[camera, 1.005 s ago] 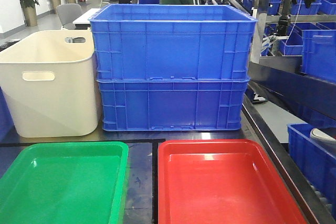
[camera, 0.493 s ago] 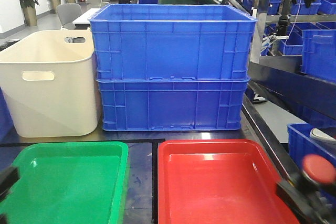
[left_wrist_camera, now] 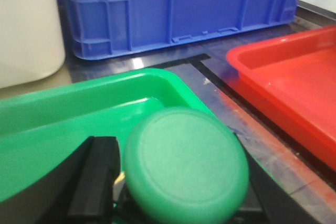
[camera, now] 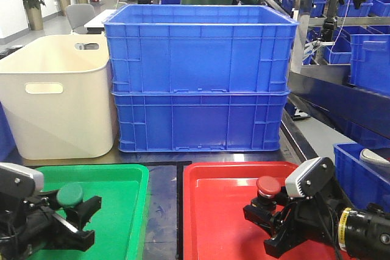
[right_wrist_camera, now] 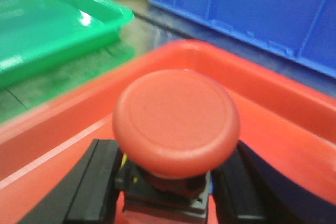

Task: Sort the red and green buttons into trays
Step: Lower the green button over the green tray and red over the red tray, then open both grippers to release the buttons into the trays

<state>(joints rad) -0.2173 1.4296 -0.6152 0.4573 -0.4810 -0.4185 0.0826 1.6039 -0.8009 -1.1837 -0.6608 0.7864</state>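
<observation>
My left gripper (camera: 76, 211) is shut on a green button (camera: 70, 194) and holds it above the green tray (camera: 122, 211) at the front left. The left wrist view shows the green button (left_wrist_camera: 186, 163) large between the black fingers (left_wrist_camera: 97, 182), over the green tray (left_wrist_camera: 79, 114). My right gripper (camera: 265, 208) is shut on a red button (camera: 268, 186) above the red tray (camera: 219, 211) at the front right. The right wrist view shows the red mushroom cap (right_wrist_camera: 176, 121) on a dark base, clamped between the fingers (right_wrist_camera: 94, 187), over the red tray (right_wrist_camera: 283, 124).
Two stacked blue crates (camera: 200, 77) stand behind the trays, with a cream bin (camera: 58, 95) to their left. More blue crates (camera: 365, 59) fill shelves on the right. A person in green stands behind the crates.
Both arms have come into view from the sides, each carrying its button over its tray. One second ago neither arm showed; half a second ago the red button was at the right edge.
</observation>
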